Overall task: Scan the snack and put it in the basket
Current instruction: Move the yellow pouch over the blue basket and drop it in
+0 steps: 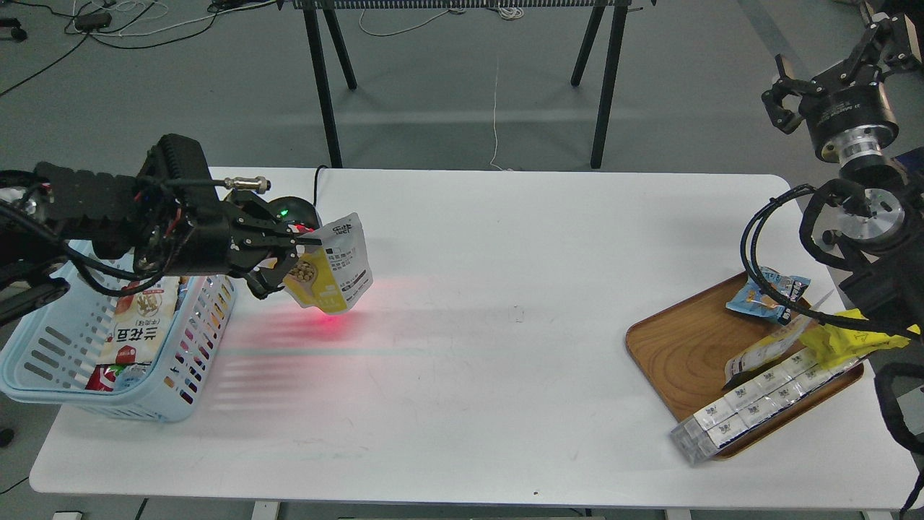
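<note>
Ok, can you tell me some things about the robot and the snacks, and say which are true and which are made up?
1. The left gripper is holding the snack up off the table. True.
2. The basket is empty. False: there is already a red and white packet in it.
3. Red light shines on the table under the snack. True.
4. The right gripper is holding a blue cookie packet. False: it is raised, open and empty, and the packet lies on the wooden tray.
5. The wooden tray sits next to the basket. False: the tray is at the right end, the basket at the left end.
</note>
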